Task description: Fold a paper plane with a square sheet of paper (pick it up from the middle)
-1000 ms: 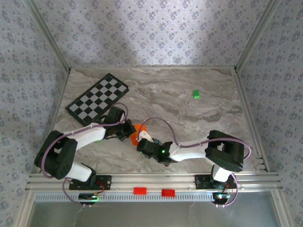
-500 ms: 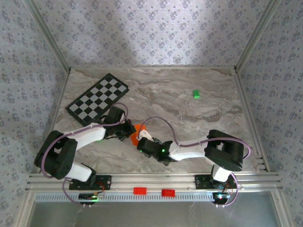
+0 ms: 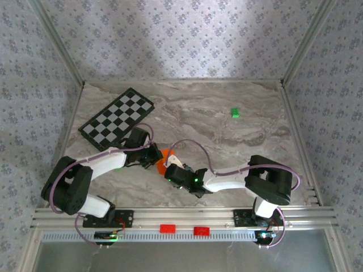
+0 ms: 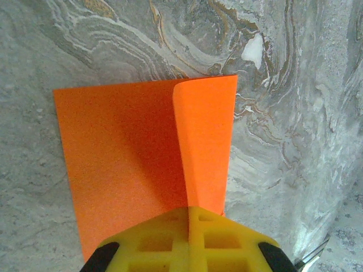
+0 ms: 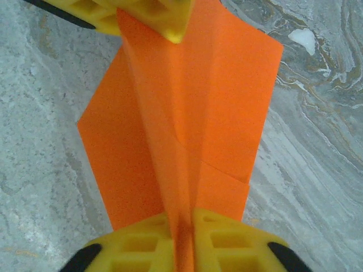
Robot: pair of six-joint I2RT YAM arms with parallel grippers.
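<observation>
1. The grey marble-patterned table [image 3: 227, 141] carries everything I work with. The action sits near its middle, towards the near edge.
2. The flat black-and-white checkered board [image 3: 117, 118] lies at the far left, well apart from the paper and out of my way.
3. The thin, bright orange square sheet of paper [image 3: 162, 165] is between the two arms and partly folded. In the right wrist view [image 5: 227, 102] a raised ridge runs up its middle, with flaps spreading to either side above the marble.
4. The left gripper [image 4: 189, 214] has its yellow fingers together, pinching the near end of an upturned flap. The rest of the sheet extends straight away from it.
5. The right gripper [image 5: 182, 222] is closed on the opposite end of the ridge, with the orange fold running into the narrow slot between its fingers.
6. The relation I steer by is that the ridge's long axis runs directly from one gripper to the other. From the right wrist I see the left fingers [image 5: 153, 17] at the far end of the same crease. From above, that line slants from the left gripper at far left to the right gripper at near right.
7. I judge neither arm to be nearer, since both hold the sheet. The next crease probably needs one end kept pinned while the other works along that axis, because pulling apart could tear the sheet.
8. The tiny green block [image 3: 234, 113] sits far right, well clear.
</observation>
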